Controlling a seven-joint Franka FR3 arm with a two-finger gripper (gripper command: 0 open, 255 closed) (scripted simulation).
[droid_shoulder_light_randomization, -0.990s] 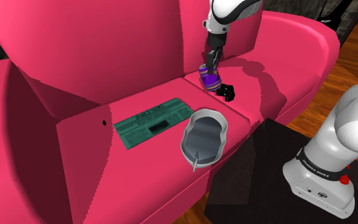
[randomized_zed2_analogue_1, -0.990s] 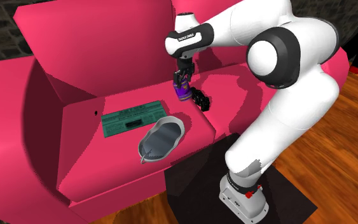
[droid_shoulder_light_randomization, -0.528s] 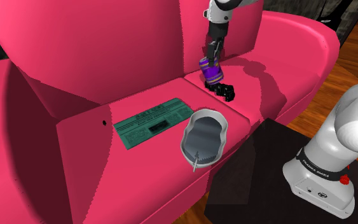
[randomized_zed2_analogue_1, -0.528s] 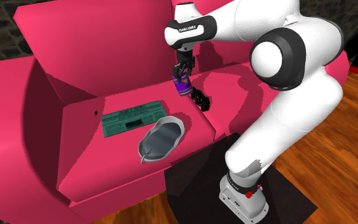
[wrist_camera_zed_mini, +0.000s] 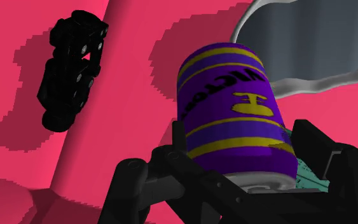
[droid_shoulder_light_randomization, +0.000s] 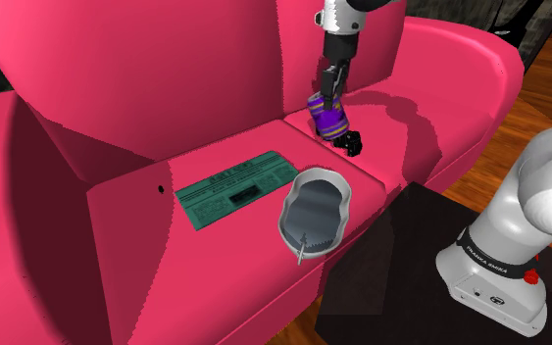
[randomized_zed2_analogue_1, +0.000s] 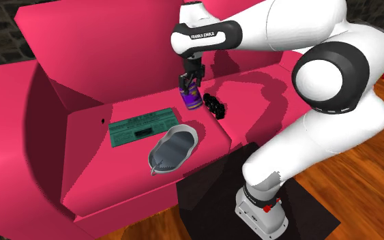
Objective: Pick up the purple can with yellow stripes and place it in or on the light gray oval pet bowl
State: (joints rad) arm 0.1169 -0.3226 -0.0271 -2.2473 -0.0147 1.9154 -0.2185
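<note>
can [wrist_camera_zed_mini: 231, 121] — smooth, printed stripes | sofa [droid_shoulder_light_randomization: 117, 118] — matt, plain | floor [droid_shoulder_light_randomization: 548, 78] wood grain | bowl [droid_shoulder_light_randomization: 318, 201] smooth grey

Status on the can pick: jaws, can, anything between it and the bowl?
Gripper jaws shut on purple can, held above sofa seat. Grey bowl on seat front. Black object beside can, off line to bowl.

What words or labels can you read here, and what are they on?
"FRANKA EMIKA": on the black wrist band of the arm.
On the purple can: yellow lettering, not legible.
On the green sheet: print too small to read.
On the black base band: white print, too small to read.
</note>
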